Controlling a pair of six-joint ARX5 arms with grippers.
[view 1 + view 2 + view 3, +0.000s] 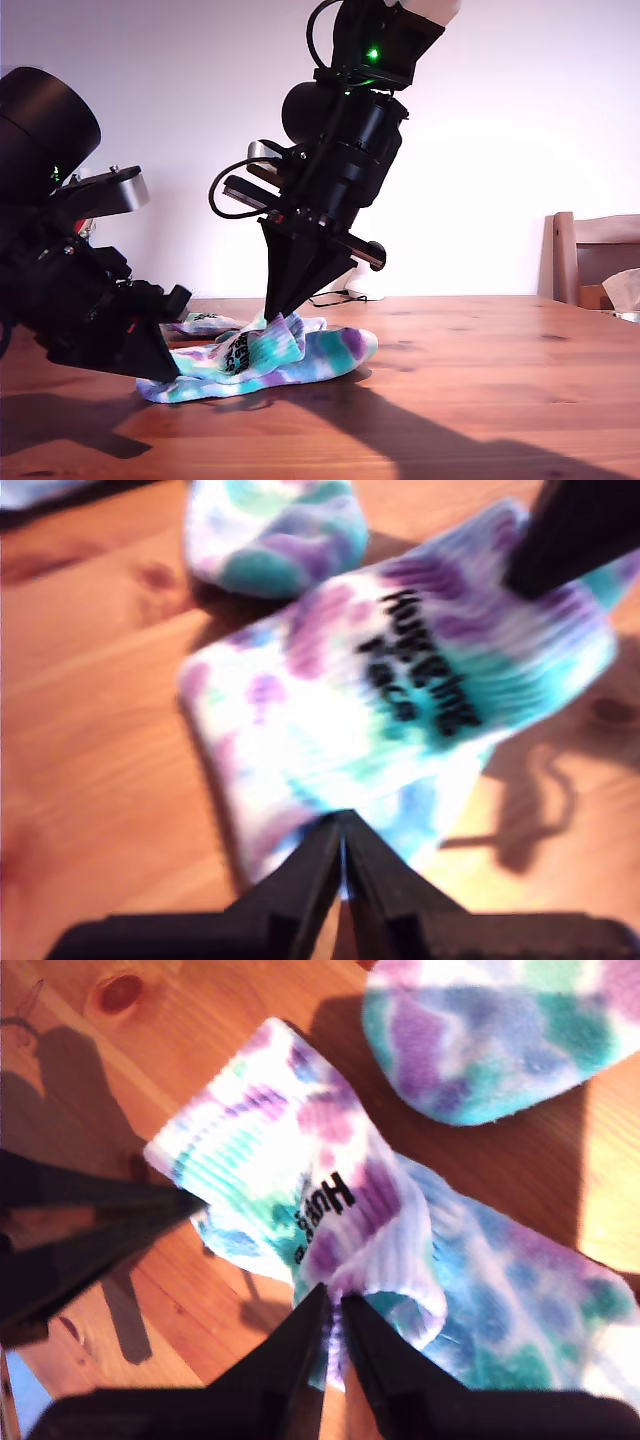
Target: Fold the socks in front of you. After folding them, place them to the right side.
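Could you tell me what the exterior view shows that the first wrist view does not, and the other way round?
Only the exterior view shows both arm bodies, the white wall, a wooden chair at its right edge, and the cable behind. Only the first wrist view shows the full black "Hugging Face" lettering on the cuff, and my first claw pinching that sock's edge. Both show the tie-dye socks on the wooden table and my second claw gripping the cuff.

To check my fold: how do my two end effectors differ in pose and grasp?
Pose: my first end effector lies low, almost flat over the table; my second end effector points steeply down. The first pinches a flat edge of the sock; the second pinches a bunched-up fold. Both are shut on the same sock.
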